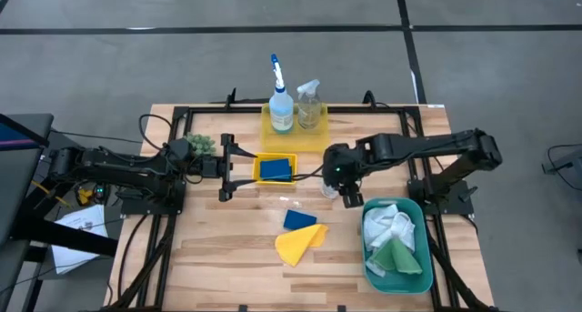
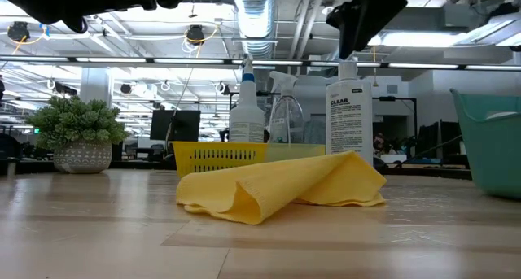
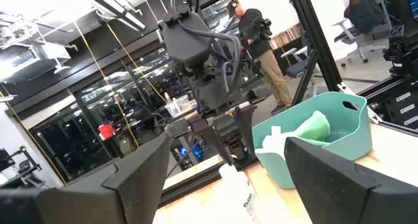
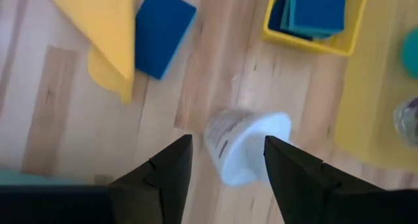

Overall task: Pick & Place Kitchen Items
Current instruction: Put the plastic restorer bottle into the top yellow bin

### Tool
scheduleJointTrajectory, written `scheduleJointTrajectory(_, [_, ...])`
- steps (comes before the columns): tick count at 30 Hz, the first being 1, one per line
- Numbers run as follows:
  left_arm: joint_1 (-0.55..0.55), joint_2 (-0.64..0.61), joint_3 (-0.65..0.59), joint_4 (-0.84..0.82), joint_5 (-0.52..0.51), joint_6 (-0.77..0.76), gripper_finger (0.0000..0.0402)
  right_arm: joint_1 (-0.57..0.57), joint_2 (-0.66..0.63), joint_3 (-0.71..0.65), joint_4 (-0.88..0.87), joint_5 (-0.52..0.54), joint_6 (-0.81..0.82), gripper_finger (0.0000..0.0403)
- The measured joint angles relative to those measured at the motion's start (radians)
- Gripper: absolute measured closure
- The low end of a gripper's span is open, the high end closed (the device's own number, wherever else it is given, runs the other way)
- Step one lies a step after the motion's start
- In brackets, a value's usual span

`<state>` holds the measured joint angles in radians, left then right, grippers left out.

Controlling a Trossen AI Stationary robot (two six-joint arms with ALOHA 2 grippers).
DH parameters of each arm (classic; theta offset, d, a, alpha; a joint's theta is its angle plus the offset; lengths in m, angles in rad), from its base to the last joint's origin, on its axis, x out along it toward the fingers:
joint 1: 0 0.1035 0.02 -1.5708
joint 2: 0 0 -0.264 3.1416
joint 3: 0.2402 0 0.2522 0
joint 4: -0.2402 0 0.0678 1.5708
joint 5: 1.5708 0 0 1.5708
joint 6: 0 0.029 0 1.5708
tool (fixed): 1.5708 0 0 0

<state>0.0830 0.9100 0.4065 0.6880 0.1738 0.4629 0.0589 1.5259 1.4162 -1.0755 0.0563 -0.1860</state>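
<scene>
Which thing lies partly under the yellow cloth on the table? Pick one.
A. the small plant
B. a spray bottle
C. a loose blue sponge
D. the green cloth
C: in the high view the yellow cloth overlaps the loose blue sponge beside it.
</scene>
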Motion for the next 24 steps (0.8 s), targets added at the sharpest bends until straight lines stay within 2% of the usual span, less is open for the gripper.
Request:
scheduleJointTrajectory(12, [0.000, 0.000, 0.000, -0.001, 0.000, 0.000, 0.0103, -0.085, 0.003, 0.000, 0.038, -0.004, -0.025, 0.0215])
scheduleJointTrajectory(18, [0.000, 0.000, 0.000, -0.006, 0.000, 0.000, 0.0103, -0.127, 0.001, 0.000, 0.051, -0.104, -0.015, 0.0211])
scheduleJointTrajectory(24, [0.000, 0.000, 0.000, -0.009, 0.000, 0.000, 0.0103, -0.134, 0.000, -0.038, 0.049, -0.115, 0.003, 0.0211])
